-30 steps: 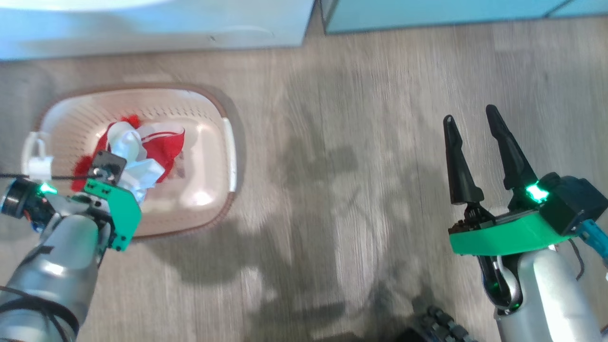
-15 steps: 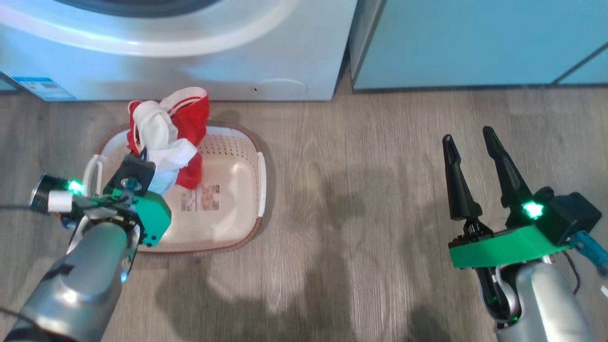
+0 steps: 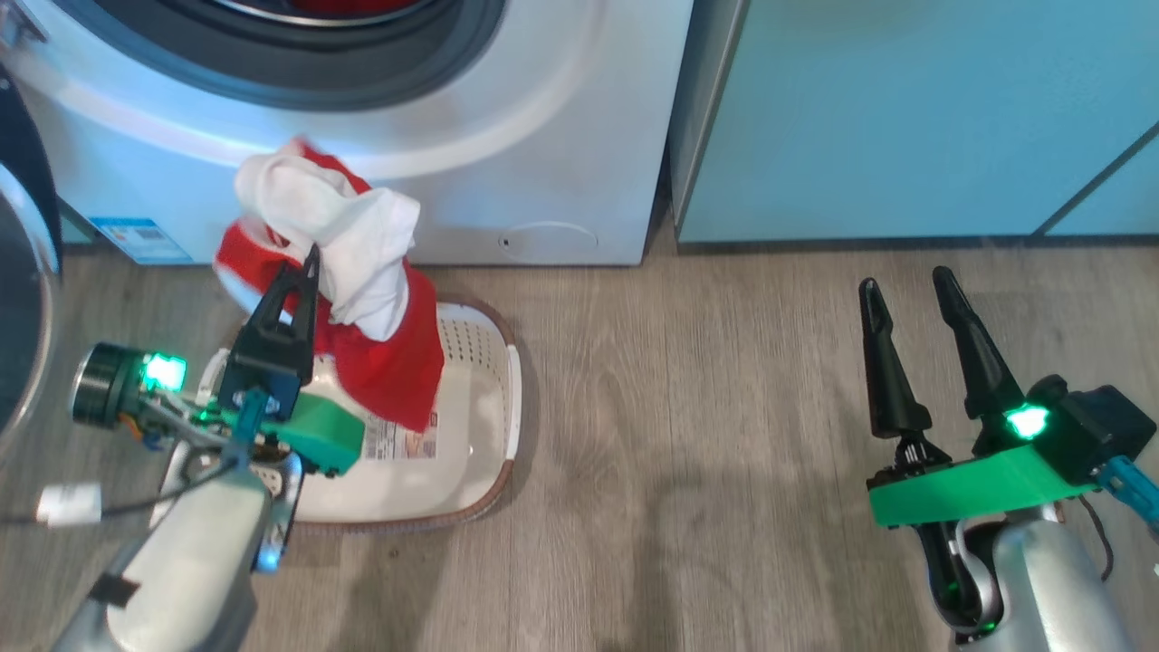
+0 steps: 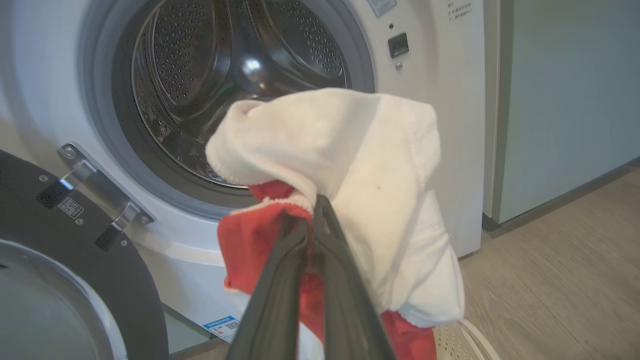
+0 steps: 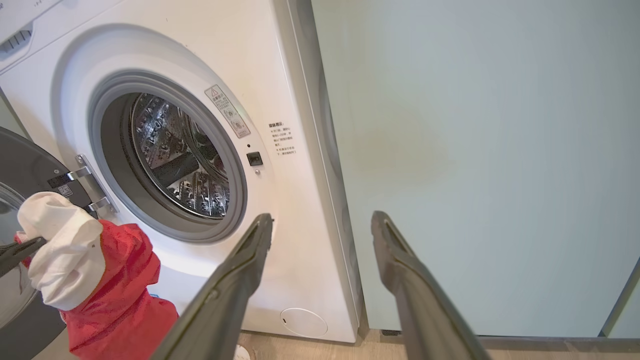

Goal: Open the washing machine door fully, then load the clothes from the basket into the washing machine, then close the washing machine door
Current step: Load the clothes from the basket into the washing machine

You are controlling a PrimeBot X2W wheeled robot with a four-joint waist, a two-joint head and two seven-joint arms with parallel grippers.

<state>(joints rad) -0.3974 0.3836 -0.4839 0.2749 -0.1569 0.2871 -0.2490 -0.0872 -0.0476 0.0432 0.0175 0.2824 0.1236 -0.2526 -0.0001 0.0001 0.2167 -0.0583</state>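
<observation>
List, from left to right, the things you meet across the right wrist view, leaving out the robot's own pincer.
Open black-rimmed round washing machine door → bundle of soft red and white clothes → perforated steel drum → round white filter cap → flat pale teal cabinet.

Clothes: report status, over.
Left gripper shut on clothes, held over the basket. Right gripper open, empty. Washing machine door open, drum mouth unobstructed.
</observation>
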